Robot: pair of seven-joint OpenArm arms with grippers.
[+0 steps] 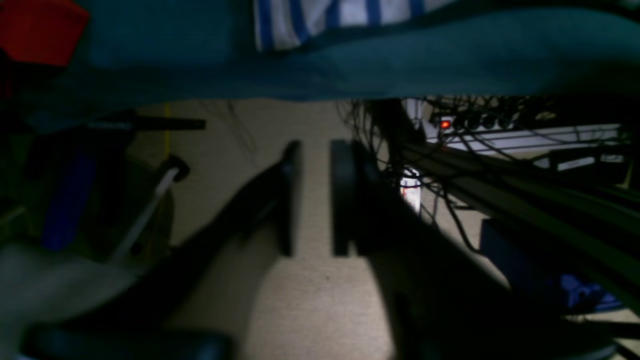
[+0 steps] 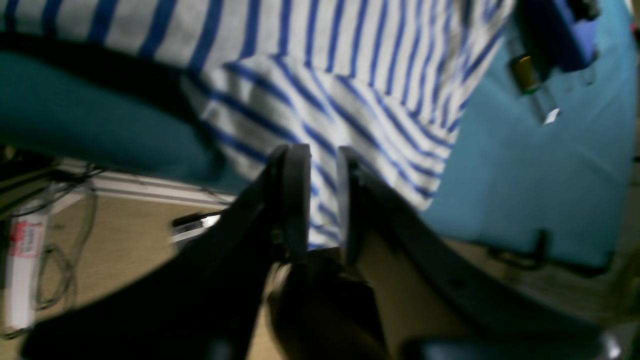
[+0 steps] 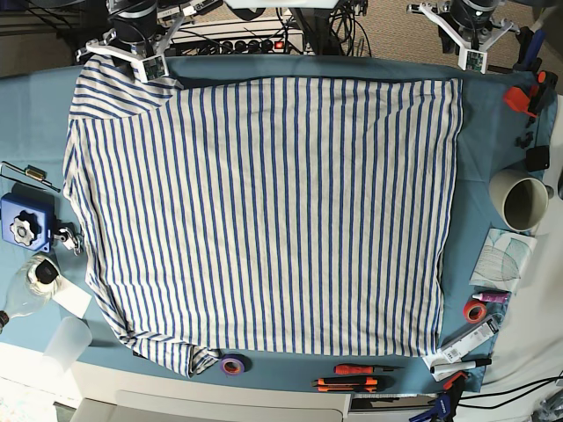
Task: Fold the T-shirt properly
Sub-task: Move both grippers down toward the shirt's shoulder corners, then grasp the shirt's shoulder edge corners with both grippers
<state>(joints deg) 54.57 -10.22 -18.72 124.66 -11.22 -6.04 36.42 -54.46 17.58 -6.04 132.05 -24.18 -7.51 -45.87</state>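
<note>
The T-shirt (image 3: 264, 211), white with thin blue stripes, lies spread flat over the teal tablecloth (image 3: 484, 132). One sleeve (image 2: 350, 110) hangs over the far table edge at the back left. My right gripper (image 2: 322, 155) is at that sleeve, fingers slightly apart with the striped cloth showing in the gap; it is open. In the base view it sits at the back left corner (image 3: 145, 61). My left gripper (image 1: 316, 150) is open and empty beyond the back right corner (image 3: 475, 48), over the floor, with the shirt's corner (image 1: 340, 20) in front of and below it.
A blue device (image 3: 22, 224) and a clear cup (image 3: 69, 341) stand at the left. A white mug (image 3: 523, 198), red clamp (image 3: 521, 97) and red tape roll (image 3: 476, 311) are at the right. Purple tape (image 3: 232, 364) and orange tools (image 3: 352, 376) line the front. Cables and a power strip (image 1: 445, 124) hang behind.
</note>
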